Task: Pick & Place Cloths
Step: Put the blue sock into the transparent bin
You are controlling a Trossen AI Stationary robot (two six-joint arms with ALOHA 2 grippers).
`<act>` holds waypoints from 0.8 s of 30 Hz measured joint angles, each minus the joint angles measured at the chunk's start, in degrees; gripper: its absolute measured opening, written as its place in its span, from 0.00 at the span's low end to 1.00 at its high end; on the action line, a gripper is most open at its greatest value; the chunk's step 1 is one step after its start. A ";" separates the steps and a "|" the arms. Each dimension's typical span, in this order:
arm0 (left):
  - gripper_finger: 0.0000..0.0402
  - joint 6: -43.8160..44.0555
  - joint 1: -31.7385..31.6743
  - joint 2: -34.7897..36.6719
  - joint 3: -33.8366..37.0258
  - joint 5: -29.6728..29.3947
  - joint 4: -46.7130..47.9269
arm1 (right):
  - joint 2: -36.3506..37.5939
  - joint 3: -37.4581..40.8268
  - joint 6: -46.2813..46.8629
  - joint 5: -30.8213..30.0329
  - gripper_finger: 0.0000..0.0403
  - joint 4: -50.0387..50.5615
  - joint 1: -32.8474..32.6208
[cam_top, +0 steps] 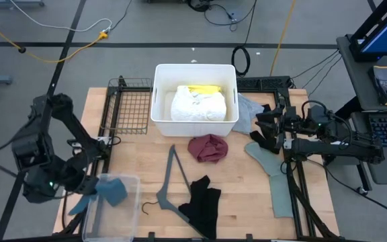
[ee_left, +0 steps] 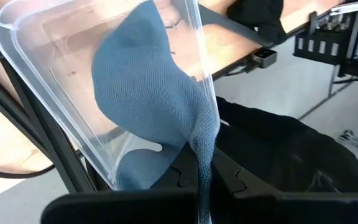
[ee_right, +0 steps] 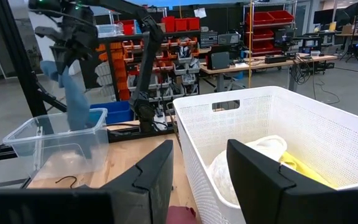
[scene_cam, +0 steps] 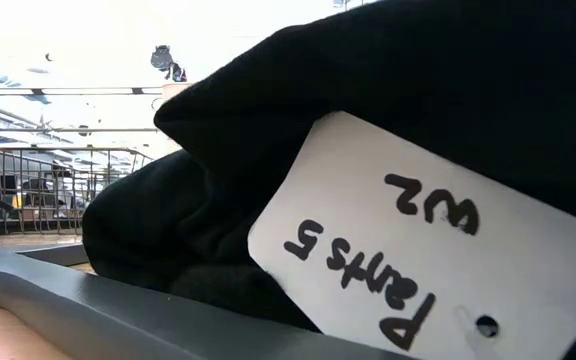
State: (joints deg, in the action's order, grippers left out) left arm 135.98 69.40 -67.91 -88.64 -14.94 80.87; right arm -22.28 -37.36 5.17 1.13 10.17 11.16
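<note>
Up close, the black garment (scene_cam: 388, 120) and its paper tag (scene_cam: 418, 250) block nearly the whole low view. The left gripper (cam_top: 79, 199), clamped on the teal-blue cloth (cam_top: 109, 191), dangles it into the clear bin (cam_top: 130, 181). The right gripper (ee_right: 197, 180) waits beside the white basket (cam_top: 161, 94), fingers apart, empty.

**Even overhead light, one blocked view**

We see soft, even light on the surface (cam_top: 146, 151), shadows faint. At table height the black cloth (scene_cam: 448, 90) fills our view, ceiling blown out at 10 o'clock. The teal-blue cloth (ee_left: 148, 99) looks slightly blurred.
</note>
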 joint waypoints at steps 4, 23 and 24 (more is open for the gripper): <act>0.00 0.00 -0.93 -2.98 0.00 1.85 0.42 | -0.01 0.00 -0.01 0.00 0.35 0.00 -0.01; 0.00 0.98 -6.77 -14.98 0.00 15.45 8.68 | -0.01 0.00 0.15 0.16 0.35 -0.02 0.00; 0.00 0.91 -7.16 -15.36 0.00 15.47 8.78 | -0.01 0.00 0.15 0.17 0.35 -0.02 -0.01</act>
State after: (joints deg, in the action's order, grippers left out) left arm 136.89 62.24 -83.27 -88.64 0.54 89.65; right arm -22.29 -37.36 5.32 1.30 10.15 11.15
